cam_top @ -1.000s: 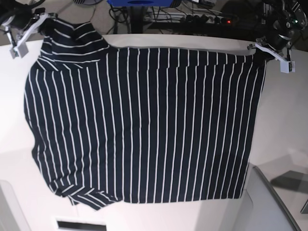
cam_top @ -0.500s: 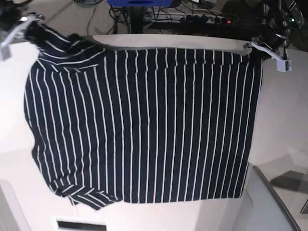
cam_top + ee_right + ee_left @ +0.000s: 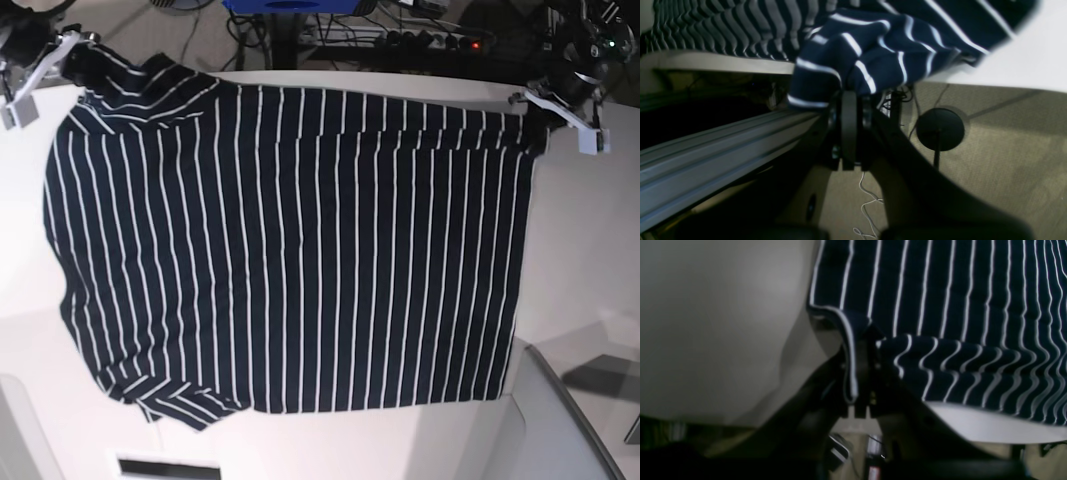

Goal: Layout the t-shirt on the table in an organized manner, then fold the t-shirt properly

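Left pincer (image 3: pixel 860 373) and right pincer (image 3: pixel 850 100) were each clamped on a shirt (image 3: pixel 290 240) corner, cloth spread on the table (image 3: pixel 590 250) between them; uneven pulling could slip a corner or bunch it.

View: the left wrist camera looked along the closed fingers toward the tabletop.
Left gripper (image 3: pixel 862 350): its dark jaws were clamped together on a corner of cloth.
T-shirt (image 3: pixel 957 306): dark navy with thin white stripes; it filled the upper right of the view.
Held corner: the hemmed edge ran down between the jaws, with a white line along it.
Cloth near the grip: it sagged in a rippled fold short of the table's edge, the stripes bending in waves.
Table (image 3: pixel 713 323): white and smooth, bare to the left of the shirt.
Below the edge: dark, blurred, unreadable.
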